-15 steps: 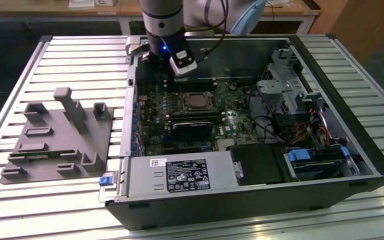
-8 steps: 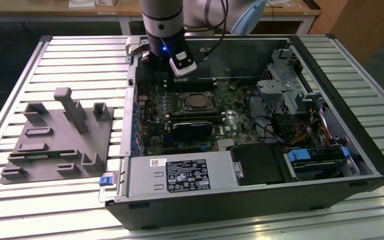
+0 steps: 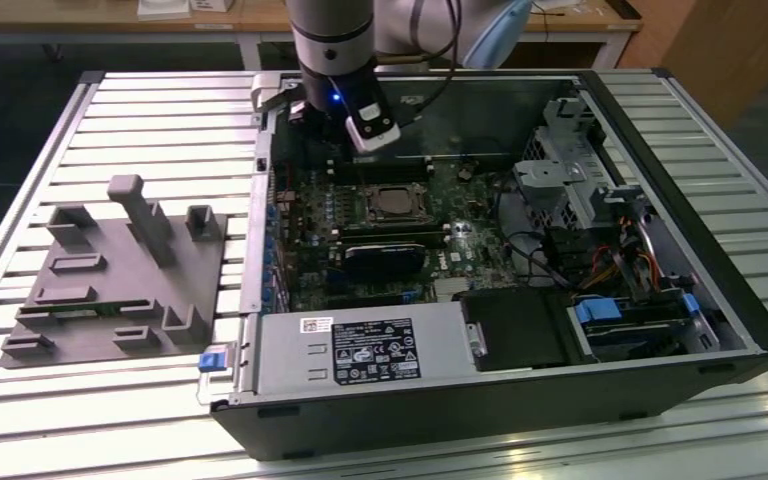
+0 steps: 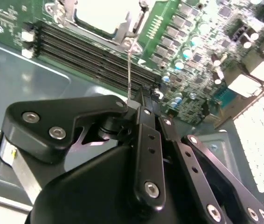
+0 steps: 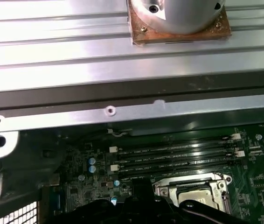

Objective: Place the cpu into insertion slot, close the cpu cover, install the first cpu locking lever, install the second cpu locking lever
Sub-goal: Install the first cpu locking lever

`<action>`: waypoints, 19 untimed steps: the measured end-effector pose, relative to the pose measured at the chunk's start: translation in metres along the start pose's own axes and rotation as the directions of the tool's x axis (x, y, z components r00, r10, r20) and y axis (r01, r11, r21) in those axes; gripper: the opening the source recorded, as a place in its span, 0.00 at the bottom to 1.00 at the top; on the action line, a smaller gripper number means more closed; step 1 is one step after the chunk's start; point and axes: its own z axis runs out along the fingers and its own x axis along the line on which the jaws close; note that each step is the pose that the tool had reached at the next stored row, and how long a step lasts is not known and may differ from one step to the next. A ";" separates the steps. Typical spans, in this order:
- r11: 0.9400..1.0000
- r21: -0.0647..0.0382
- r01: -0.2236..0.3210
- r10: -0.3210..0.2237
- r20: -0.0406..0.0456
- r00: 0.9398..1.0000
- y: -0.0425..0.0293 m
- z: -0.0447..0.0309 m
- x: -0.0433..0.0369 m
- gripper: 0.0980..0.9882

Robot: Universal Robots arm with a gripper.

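The open computer case takes most of the exterior view, with the green motherboard inside. The arm comes in at the upper middle, just above the insertion slot. The cpu sits in the slot, and the cpu cover seems down around it. A thin locking lever stands up to the tip of my gripper; I cannot tell if it is clamped. I judge the first lever step is in hand: it calls for pressing down and hooking sideways.
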 end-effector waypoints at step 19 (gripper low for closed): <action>1.000 0.001 -0.002 0.002 -0.008 1.000 0.0043 0.0027 -0.0380 0.01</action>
